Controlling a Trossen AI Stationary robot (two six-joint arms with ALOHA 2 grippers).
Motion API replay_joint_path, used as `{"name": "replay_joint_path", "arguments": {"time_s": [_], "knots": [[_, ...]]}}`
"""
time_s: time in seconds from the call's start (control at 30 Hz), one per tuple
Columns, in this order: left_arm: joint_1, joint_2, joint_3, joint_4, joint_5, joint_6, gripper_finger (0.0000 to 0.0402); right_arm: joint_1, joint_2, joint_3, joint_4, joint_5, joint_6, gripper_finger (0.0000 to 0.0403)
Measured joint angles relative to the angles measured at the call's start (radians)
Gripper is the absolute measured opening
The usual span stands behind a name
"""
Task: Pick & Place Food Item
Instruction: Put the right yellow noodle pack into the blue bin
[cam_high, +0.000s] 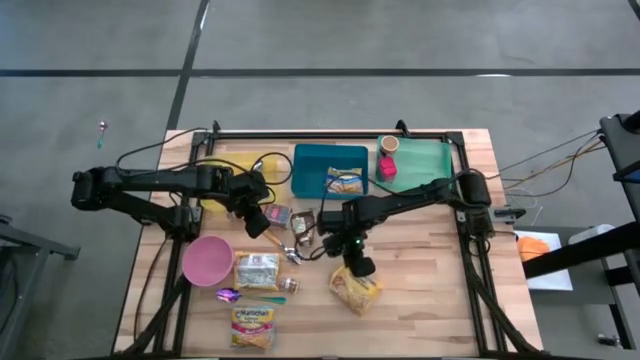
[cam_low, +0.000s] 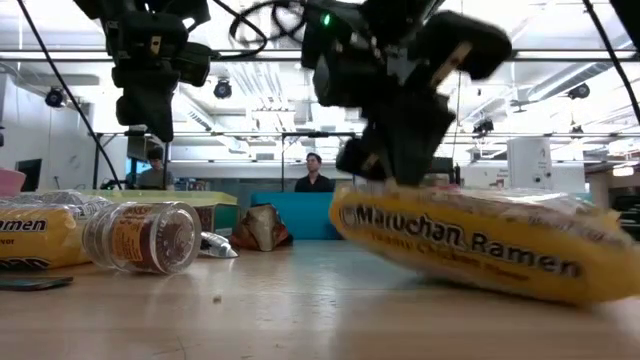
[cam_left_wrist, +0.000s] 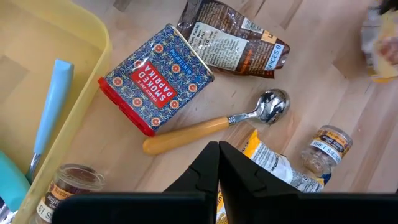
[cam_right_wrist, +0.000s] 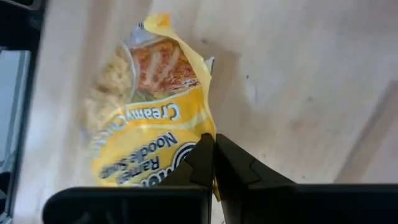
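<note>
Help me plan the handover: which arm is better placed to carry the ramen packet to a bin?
The right. Its gripper is shut on the ramen packet, one end lifted in the low view. The left gripper hangs shut near the paprika tin, holding nothing.

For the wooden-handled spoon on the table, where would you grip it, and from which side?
Grip the spoon mid-handle from above, fingers across its width: the handle lies flat, straight and bare, while the paprika tin crowds one side.

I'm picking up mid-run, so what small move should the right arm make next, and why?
Probably keep lifting: the right gripper is shut on the ramen packet, whose one end is raised in the low view while the other looks near the table.
</note>
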Motion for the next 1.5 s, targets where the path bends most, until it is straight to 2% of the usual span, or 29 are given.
{"name": "replay_joint_path", "arguments": {"time_s": [0.17,0.5,0.67,1.2,1.5], "knots": [[0.000,0.000,0.000,0.000,-0.003,0.000,0.0017,0.000,-0.073,-0.002,0.006,0.017,0.031,0.0008],[0.001,0.000,0.000,0.000,-0.019,-0.001,0.0017,0.000,-0.153,-0.005,0.006,0.228,0.089,0.0008],[0.001,0.000,0.000,-0.001,-0.021,0.000,0.0017,-0.005,-0.173,-0.006,0.007,0.277,0.119,0.0008],[0.001,0.000,0.000,-0.001,-0.026,0.007,0.0017,-0.016,-0.254,-0.006,0.011,0.343,0.162,0.0008],[0.001,0.000,0.000,-0.001,-0.026,0.007,0.0017,-0.040,-0.328,-0.006,0.019,0.422,0.177,0.0008]]}}
